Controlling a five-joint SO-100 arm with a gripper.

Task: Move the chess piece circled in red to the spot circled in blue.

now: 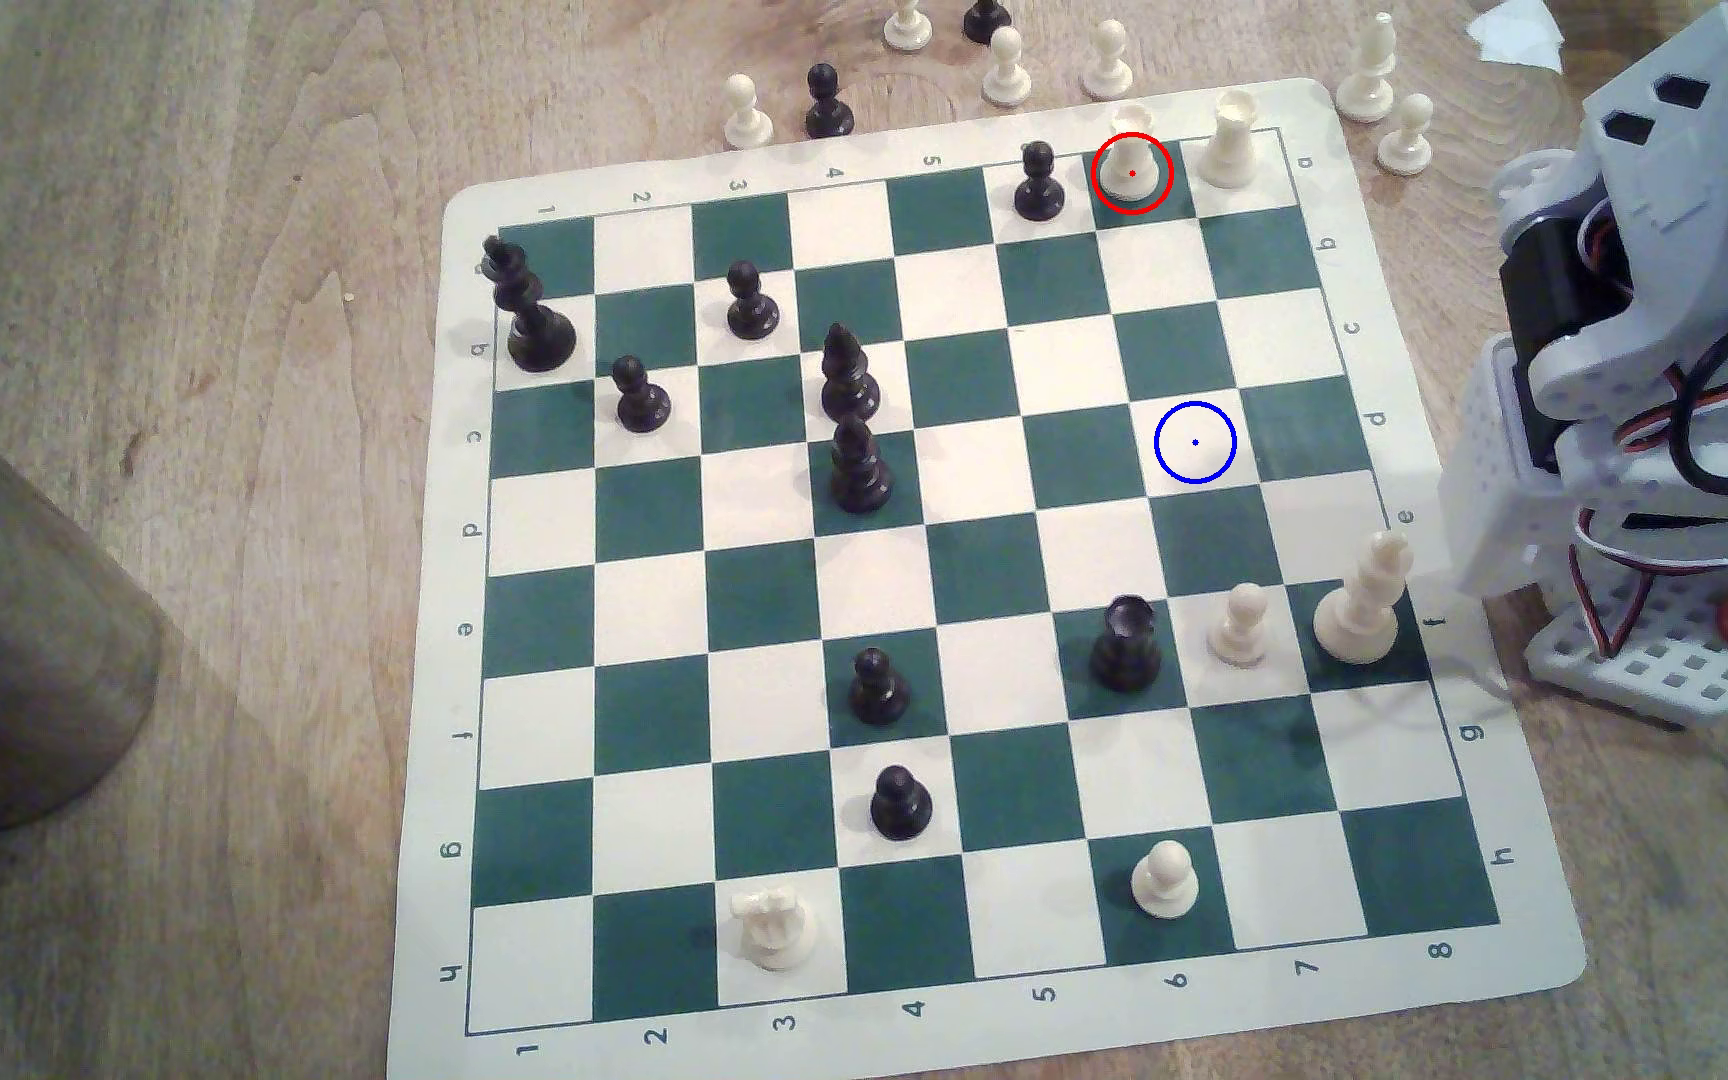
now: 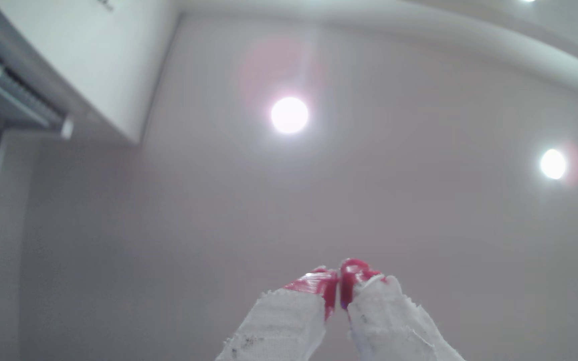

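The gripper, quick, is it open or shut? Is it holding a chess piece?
Gripper: shut, red tips together, holding nothing, pointed up at the ceiling. The red-circled rook stands on its square.

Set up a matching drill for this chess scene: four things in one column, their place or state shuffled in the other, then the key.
Things:
1. red-circled rook
2. blue-circled spot
3. white knight
4. claw

Place or state:
A. cream square with no piece on it
B. shut, pointed at the ceiling
C. green square on the board's far row, beside the second white rook
D. cream square on the board's near row

Pairs: 1-C, 2-A, 3-D, 4-B
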